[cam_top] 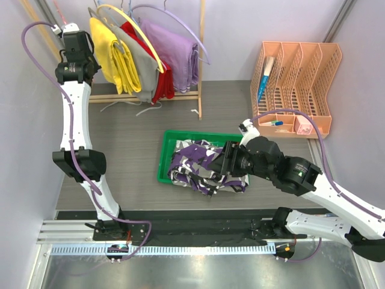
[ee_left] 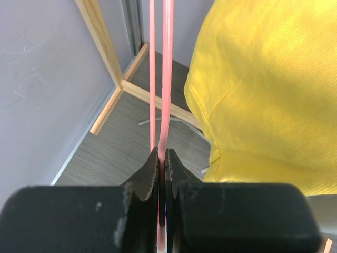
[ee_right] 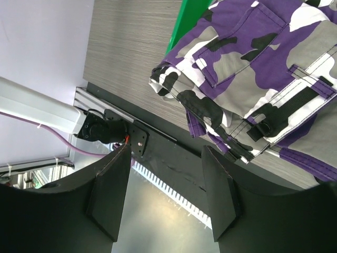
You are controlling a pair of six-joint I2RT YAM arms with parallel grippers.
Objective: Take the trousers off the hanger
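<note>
The camouflage trousers [cam_top: 195,164] lie crumpled in a green bin [cam_top: 163,158], with part spilling over its near right edge. They fill the upper right of the right wrist view [ee_right: 247,63]. My right gripper [cam_top: 227,164] hovers over their right side, open and empty [ee_right: 166,153]. My left gripper [cam_top: 65,28] is raised at the far left beside the clothes rack, shut on the thin pink hanger [ee_left: 167,79]. The hanger's two wires run straight up from the jaws [ee_left: 162,158], and no trousers hang on it.
A wooden rack [cam_top: 200,72] at the back holds yellow [cam_top: 114,51], grey, red and lavender [cam_top: 177,51] garments. The yellow garment [ee_left: 263,89] hangs close to my left gripper. A peach file organiser [cam_top: 295,84] stands at the back right.
</note>
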